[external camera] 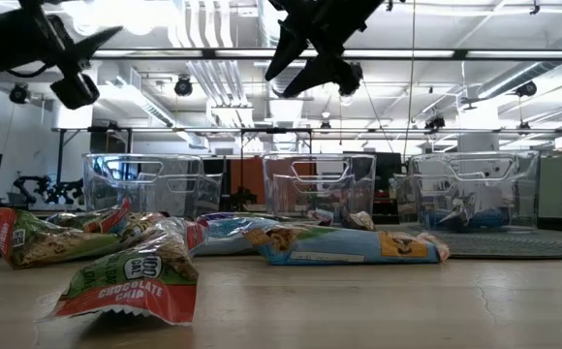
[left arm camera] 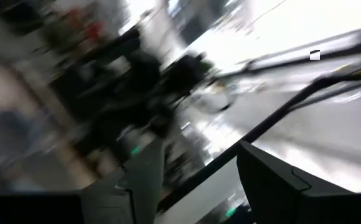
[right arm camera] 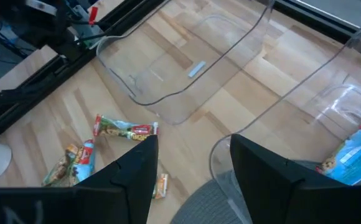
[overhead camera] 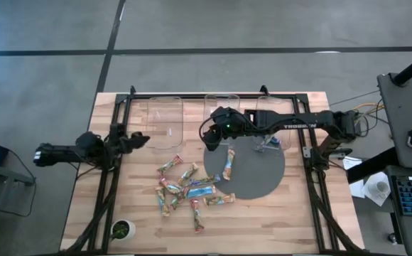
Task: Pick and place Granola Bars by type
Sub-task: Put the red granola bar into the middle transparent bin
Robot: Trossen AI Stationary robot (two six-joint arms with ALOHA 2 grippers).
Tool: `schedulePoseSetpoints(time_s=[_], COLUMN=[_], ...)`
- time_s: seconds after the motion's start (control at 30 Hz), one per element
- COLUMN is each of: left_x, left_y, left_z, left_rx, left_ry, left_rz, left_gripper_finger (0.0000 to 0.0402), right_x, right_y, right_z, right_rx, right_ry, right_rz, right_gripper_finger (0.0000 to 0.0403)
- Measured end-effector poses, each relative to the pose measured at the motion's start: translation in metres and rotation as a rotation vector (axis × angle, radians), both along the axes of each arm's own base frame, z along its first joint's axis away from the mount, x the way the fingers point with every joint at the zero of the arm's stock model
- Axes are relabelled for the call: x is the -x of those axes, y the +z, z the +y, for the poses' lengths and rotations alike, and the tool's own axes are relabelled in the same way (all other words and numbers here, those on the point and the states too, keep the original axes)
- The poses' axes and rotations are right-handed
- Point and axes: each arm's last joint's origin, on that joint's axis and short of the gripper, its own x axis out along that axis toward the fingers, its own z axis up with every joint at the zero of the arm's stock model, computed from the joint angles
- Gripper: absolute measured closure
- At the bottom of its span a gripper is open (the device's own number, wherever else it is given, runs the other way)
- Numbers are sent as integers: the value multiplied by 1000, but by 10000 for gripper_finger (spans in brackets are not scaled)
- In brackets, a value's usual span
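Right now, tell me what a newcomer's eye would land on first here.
A loose heap of granola bars lies on the wooden table beside the round grey mat. Behind it stand three clear bins. The right hand, open and empty, hangs above the middle bin; the left hand is moving at the table's left edge.

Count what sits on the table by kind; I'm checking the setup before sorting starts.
Bins: 3
Mat: 1
Pot: 1
Bars: about 13; the pile overlaps, so the count is not exact
Total: about 18
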Motion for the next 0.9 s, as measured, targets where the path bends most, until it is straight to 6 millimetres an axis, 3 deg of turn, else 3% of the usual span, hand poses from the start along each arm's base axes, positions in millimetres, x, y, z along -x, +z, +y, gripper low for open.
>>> schedulePoseSetpoints(time_s=[0.17,0.37,0.57,0.73,0.9], left_x=[0,2,-14,-42,-63], left_y=[2,19,39,51,48], left_z=[-1,-1,-3,-8,-16], left_rx=[-59,-189,-261,-297,-359], left_ry=[29,87,153,152,83], left_rz=[347,648,754,742,835], left_gripper_finger=[219,219,219,219,219], right_x=[-1,-1,0,0,0], right_y=[0,0,-1,-1,-1], right_z=[13,27,34,34,33], right_rx=[-22,-57,-81,-62,-38], right_ry=[14,19,-17,-41,-47], right_rz=[-6,-11,-10,-12,-9], right_gripper_finger=[211,211,211,211,211])
